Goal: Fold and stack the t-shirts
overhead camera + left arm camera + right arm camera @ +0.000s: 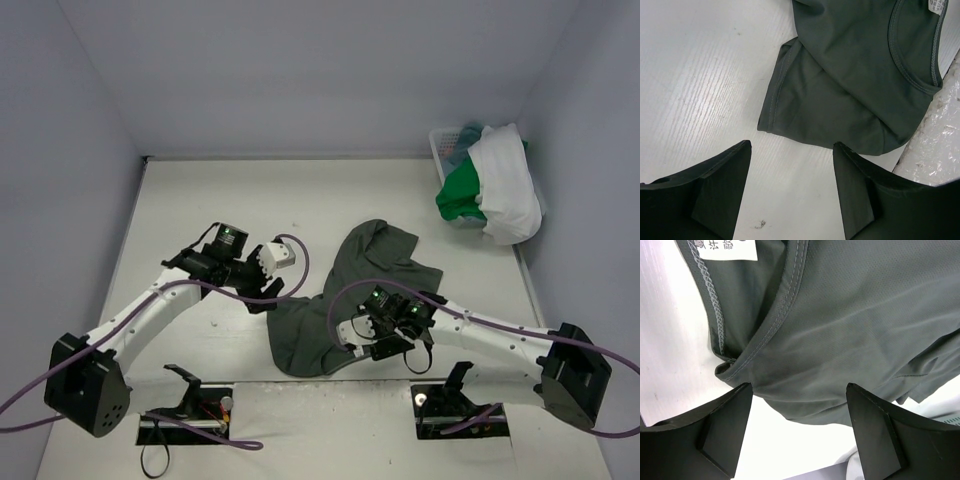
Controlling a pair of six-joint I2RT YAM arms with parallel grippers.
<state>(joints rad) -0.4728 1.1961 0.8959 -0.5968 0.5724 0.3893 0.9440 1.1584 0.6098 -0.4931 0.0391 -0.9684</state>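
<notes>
A dark grey-green t-shirt (pixel 350 290) lies crumpled on the white table between my two arms. My left gripper (pixel 262 293) stands open at the shirt's left edge. In the left wrist view its jaws (pixel 792 145) are over bare table, just short of a sleeve (pixel 805 105), with nothing between them. My right gripper (pixel 366 335) stands open at the shirt's near right edge. In the right wrist view its jaws (pixel 799 386) straddle a fold of the shirt (pixel 840 315) beside the collar (pixel 715 305) without gripping it. White (pixel 505 185) and bright green (pixel 460 195) t-shirts hang over the basket.
The white lattice basket (pixel 443 145) stands in the far right corner against the wall, with a bit of teal cloth (pixel 470 135) inside. Grey walls close the table on three sides. Two arm mounts (pixel 185 415) (pixel 460 410) and their cables sit at the near edge.
</notes>
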